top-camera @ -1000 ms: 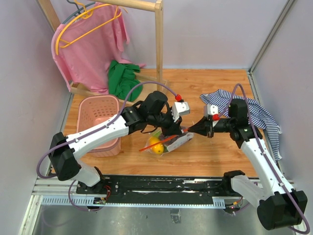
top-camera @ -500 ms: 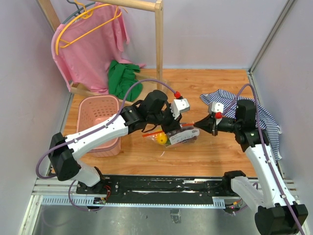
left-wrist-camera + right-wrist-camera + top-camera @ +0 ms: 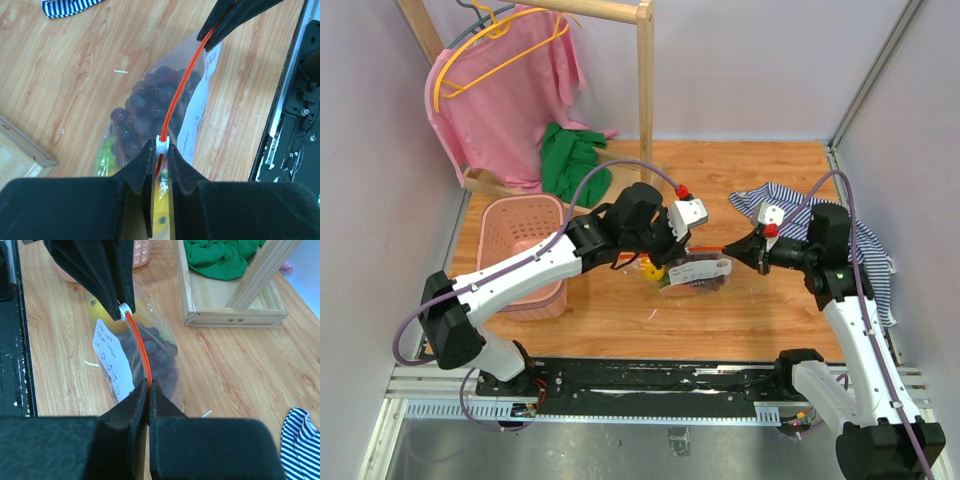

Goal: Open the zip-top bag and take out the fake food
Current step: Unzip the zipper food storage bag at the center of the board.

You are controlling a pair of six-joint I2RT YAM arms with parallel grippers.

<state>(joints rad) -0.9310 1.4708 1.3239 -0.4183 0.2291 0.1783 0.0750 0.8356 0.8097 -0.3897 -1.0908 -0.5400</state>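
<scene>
The clear zip-top bag (image 3: 698, 272) hangs between my two grippers above the wooden table, its red-orange zip strip (image 3: 176, 100) stretched taut. My left gripper (image 3: 160, 150) is shut on the white zip slider (image 3: 162, 144) partway along the strip. My right gripper (image 3: 149, 385) is shut on one end of the strip. It also shows in the top view (image 3: 732, 248). Inside the bag I see the dark purple grape bunch (image 3: 150, 102) and a yellow fruit (image 3: 112, 322), plus some green (image 3: 106, 155). The white label (image 3: 112, 360) faces the right wrist camera.
A pink basket (image 3: 520, 250) stands left of the bag. A wooden rack base (image 3: 230, 295) holds a green cloth (image 3: 570, 160) behind it. A striped cloth (image 3: 840, 235) lies under my right arm. The black rail (image 3: 650, 375) runs along the near edge.
The bag has been turned and pulled slightly rightward; my right gripper drew back slightly to the right, keeping the zip strip straight. My left gripper stays on the slider.
</scene>
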